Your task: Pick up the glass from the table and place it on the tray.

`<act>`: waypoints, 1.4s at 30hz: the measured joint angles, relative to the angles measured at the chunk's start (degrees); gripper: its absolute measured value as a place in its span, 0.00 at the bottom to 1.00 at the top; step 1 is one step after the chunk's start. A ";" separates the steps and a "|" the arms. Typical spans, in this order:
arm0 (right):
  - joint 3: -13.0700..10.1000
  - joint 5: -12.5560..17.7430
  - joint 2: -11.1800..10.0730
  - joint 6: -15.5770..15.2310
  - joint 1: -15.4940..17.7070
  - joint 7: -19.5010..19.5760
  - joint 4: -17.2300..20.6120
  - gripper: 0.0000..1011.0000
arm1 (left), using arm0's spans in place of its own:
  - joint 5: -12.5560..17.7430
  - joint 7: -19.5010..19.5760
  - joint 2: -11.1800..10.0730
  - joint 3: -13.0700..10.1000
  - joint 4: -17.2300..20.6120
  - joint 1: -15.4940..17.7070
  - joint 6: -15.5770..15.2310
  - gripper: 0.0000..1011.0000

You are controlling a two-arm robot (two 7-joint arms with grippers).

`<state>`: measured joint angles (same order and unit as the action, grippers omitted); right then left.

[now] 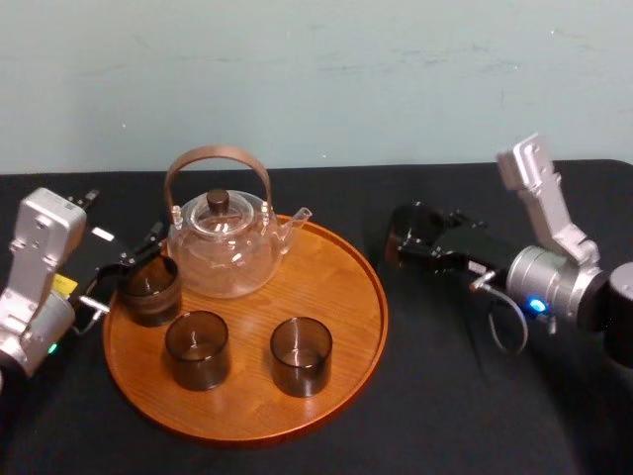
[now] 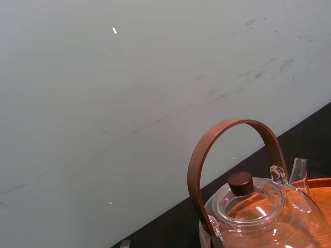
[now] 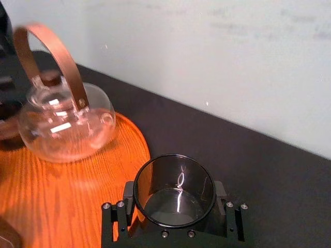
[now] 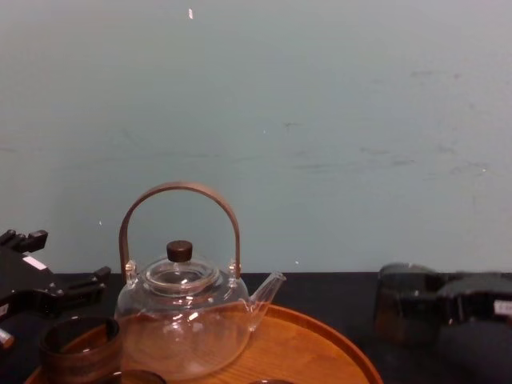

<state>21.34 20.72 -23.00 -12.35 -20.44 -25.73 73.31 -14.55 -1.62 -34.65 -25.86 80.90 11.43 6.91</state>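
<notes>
One big round tray [image 1: 341, 327] holds a clear teapot [image 1: 223, 247] and three empty dark glasses [image 1: 197, 348]. Just right of it, the right gripper [image 1: 415, 237] squeezes a fourth empty glass [image 1: 413, 226]. The left gripper [image 1: 124, 269], fingers spread, sits beside the far-left glass [image 1: 150, 289].

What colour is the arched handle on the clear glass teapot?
The arched handle is reddish-brown; clearest in the left wrist view.

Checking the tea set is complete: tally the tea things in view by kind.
Glasses: 4 (three on the tray, the left gripper by the leftmost; one glass in the right gripper)
Teapot: 1
Tray: 1
Total: 6
</notes>
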 joint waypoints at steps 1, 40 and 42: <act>-0.41 0.49 -0.55 -0.37 0.41 -0.03 1.48 0.89 | 0.00 0.00 0.00 0.00 0.01 0.00 0.00 0.99; 9.26 2.50 -2.93 0.98 -1.61 -6.18 7.63 0.89 | 0.00 0.00 0.00 0.00 0.00 0.00 0.00 0.99; 9.62 2.44 -2.65 1.55 -1.82 -6.44 6.84 0.89 | 0.00 0.00 0.00 0.00 0.00 0.00 0.00 0.99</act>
<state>30.96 23.16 -25.65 -10.79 -22.25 -32.16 80.14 -14.55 -1.62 -34.65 -25.86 80.90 11.43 6.91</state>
